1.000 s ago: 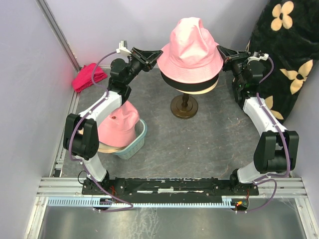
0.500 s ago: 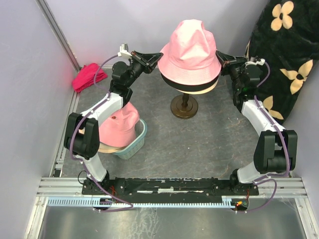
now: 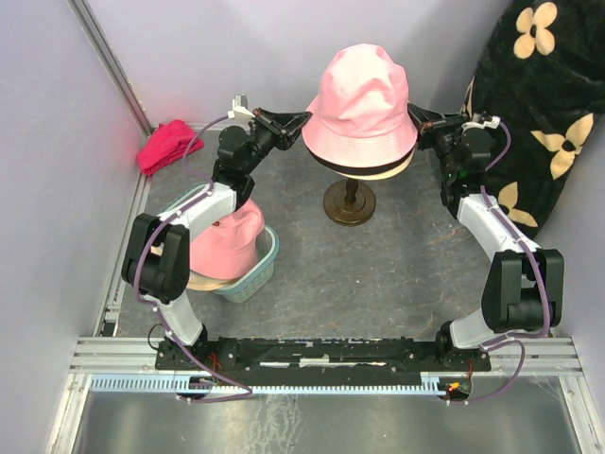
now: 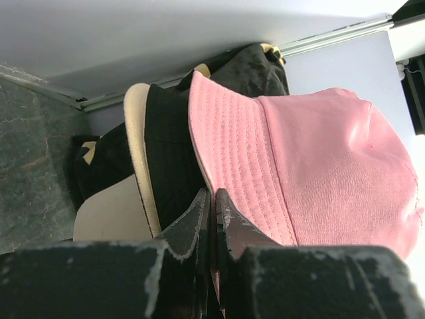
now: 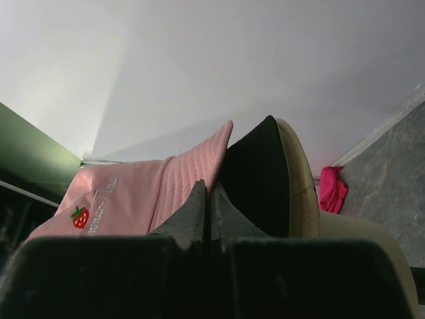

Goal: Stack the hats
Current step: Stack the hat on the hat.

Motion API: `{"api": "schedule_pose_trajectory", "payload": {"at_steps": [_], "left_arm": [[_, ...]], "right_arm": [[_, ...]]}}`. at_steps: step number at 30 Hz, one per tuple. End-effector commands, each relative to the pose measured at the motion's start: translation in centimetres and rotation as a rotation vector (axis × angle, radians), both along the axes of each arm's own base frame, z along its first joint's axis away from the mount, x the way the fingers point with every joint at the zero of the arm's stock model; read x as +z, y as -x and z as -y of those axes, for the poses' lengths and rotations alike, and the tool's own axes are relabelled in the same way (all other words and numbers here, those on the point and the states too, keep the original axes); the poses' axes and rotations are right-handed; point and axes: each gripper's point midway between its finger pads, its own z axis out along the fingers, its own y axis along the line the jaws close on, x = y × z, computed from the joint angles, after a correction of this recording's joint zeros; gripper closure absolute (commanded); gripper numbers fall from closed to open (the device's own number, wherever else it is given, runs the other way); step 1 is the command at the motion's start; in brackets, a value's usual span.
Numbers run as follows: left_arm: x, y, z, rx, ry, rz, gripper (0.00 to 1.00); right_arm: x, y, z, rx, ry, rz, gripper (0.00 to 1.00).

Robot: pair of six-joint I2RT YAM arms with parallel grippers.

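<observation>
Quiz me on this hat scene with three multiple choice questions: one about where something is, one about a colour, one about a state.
1. Where does the second pink hat sit?
A) in the teal basket
B) on a shelf
C) hung on the wall

2. What colour is the hat directly under the top pink hat?
A) blue
B) green
C) black

3. How is the left gripper?
A) wide open
B) shut on the top pink hat's brim
C) out of view

Answers: 1 A, the basket's rim shows around it in the top view. 2 C, the left wrist view shows the black hat right beneath the pink brim. 3 B, its fingers pinch that brim.
</observation>
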Motion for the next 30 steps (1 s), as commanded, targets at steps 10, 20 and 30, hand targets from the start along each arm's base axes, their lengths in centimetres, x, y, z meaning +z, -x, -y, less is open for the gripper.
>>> {"api": "schedule_pose_trajectory", "payload": {"at_steps": [10,20,30], "left_arm": [[-2.1,0.4,-0.3,0.015,-0.013,-0.071,0.97],[-4.9,0.5,-0.5,0.028,-0.068,-0.141,0.97],[-8.2,0.1,-0.9,0.061,-0.155,-0.272,0.97]], "right_arm": [[-3.4,0.7,0.3,-0.015,0.077,-0.052,0.99],[-4.8,0.6,0.4,-0.021,0.098,-0.084,0.99],[-5.8,0.3,0.6,-0.031,0.125,-0.115,0.99]]}}
